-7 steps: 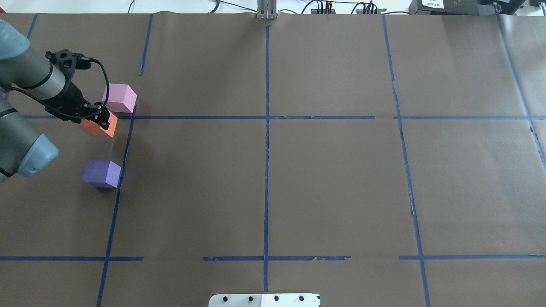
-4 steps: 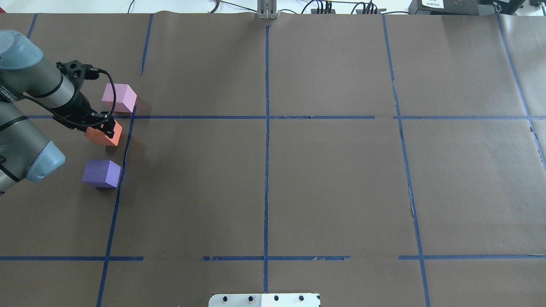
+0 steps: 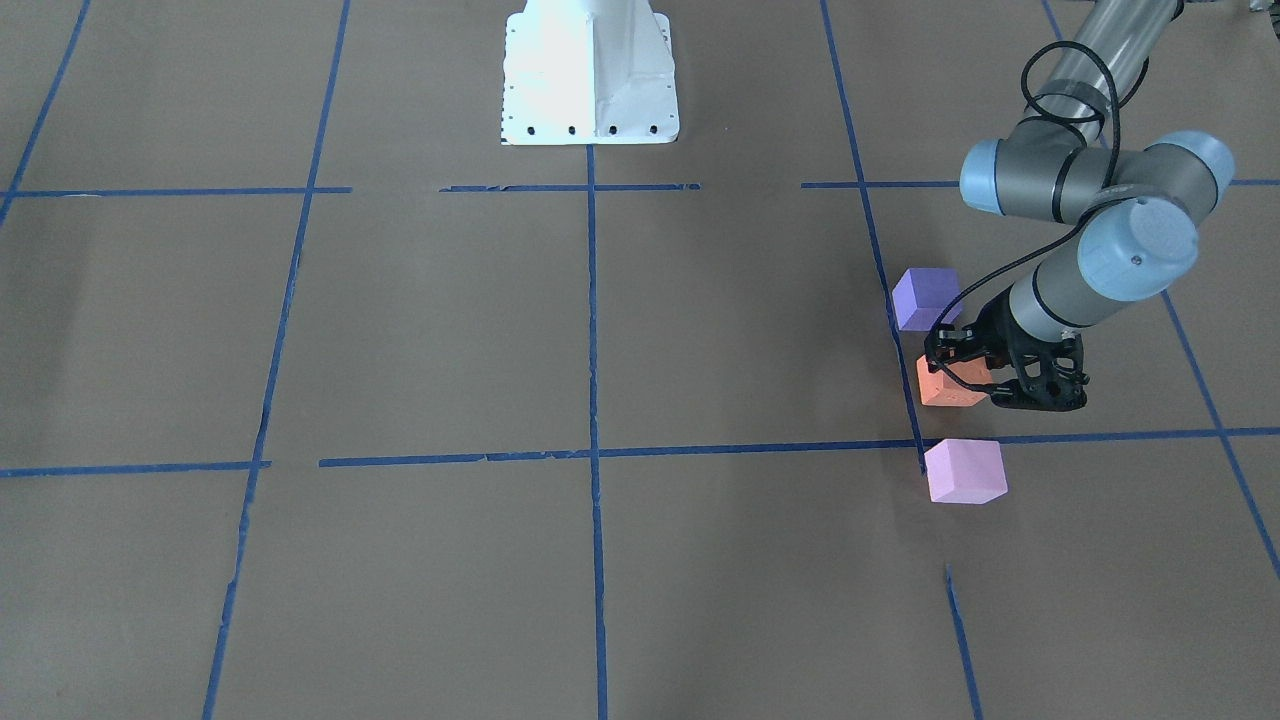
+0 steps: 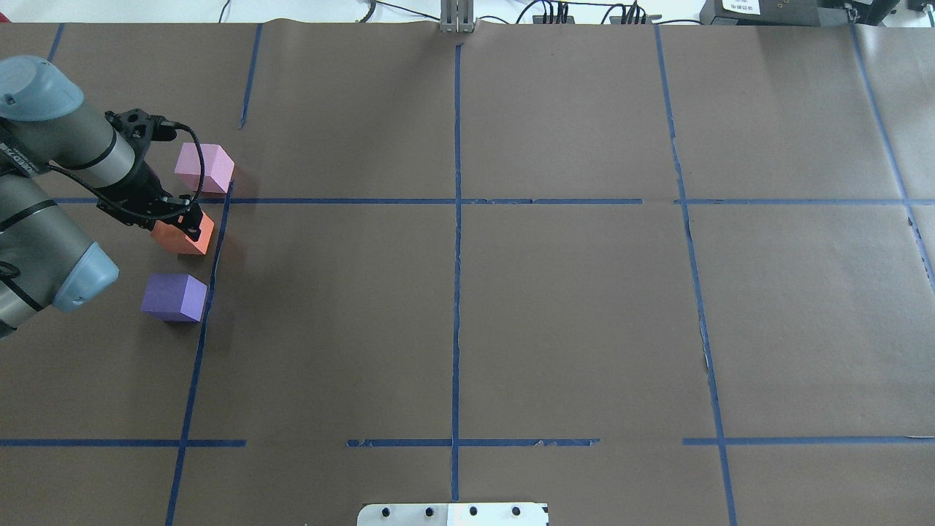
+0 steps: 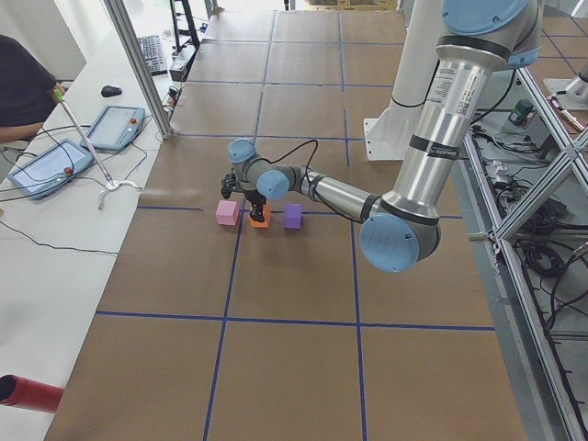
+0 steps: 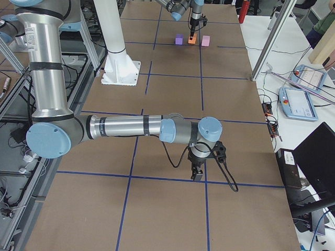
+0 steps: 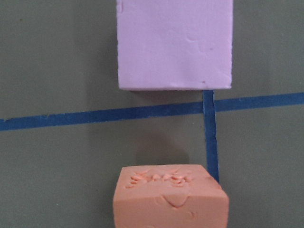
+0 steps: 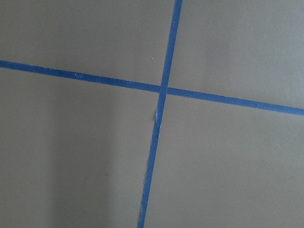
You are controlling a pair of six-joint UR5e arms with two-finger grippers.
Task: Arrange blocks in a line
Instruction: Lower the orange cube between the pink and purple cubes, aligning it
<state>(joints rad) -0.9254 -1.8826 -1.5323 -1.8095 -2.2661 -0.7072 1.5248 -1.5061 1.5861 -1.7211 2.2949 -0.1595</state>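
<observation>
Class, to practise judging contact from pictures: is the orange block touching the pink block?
Apart. The left wrist view shows bare brown paper and a strip of blue tape lying between the orange block and the pink block.

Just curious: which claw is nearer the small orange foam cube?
Left. The left claw is at the small orange foam cube; the right claw hangs far off, at the opposite end of the table.

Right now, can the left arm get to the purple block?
Probably yes: the purple block sits free near the orange block in the left gripper, but it must let go first.
</observation>
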